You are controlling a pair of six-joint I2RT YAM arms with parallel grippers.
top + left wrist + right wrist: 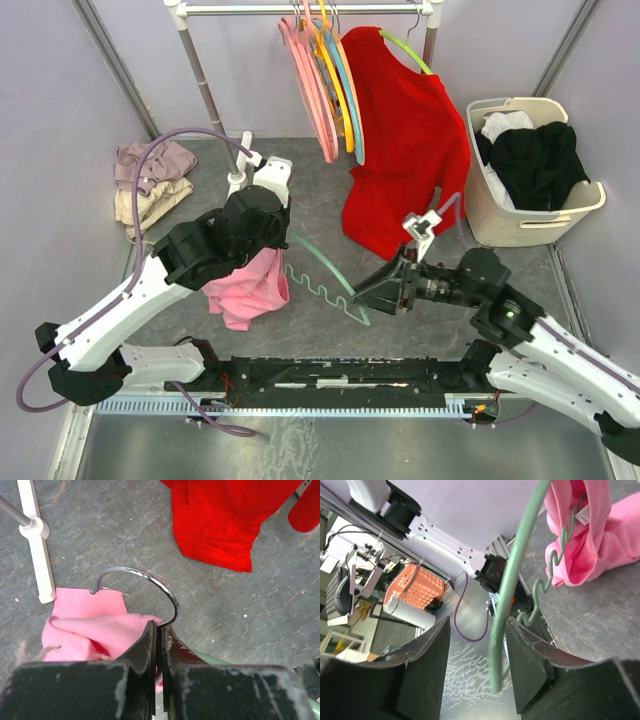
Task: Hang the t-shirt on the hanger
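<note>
The pink t-shirt [250,290] hangs bunched under my left wrist, around the hook end of the pale mint hanger [335,275]. My left gripper [160,626] is shut on the shank of the hanger's metal hook [121,568], with the t-shirt [100,625] just left of the jaws. The hanger's free arm [511,565] and wavy lower bar [555,565] reach to my right gripper [479,622]. That gripper is open, and the arm's end stands between its jaws, close to the right finger. In the top view the right gripper [365,295] sits at the hanger's right tip.
A red shirt [405,140] hangs on a lime hanger from the rail, beside pink hangers [310,85]. A beige laundry basket [530,225] stands at the right, and a heap of clothes [150,185] lies at the left. The rack's white foot [40,555] is near the t-shirt.
</note>
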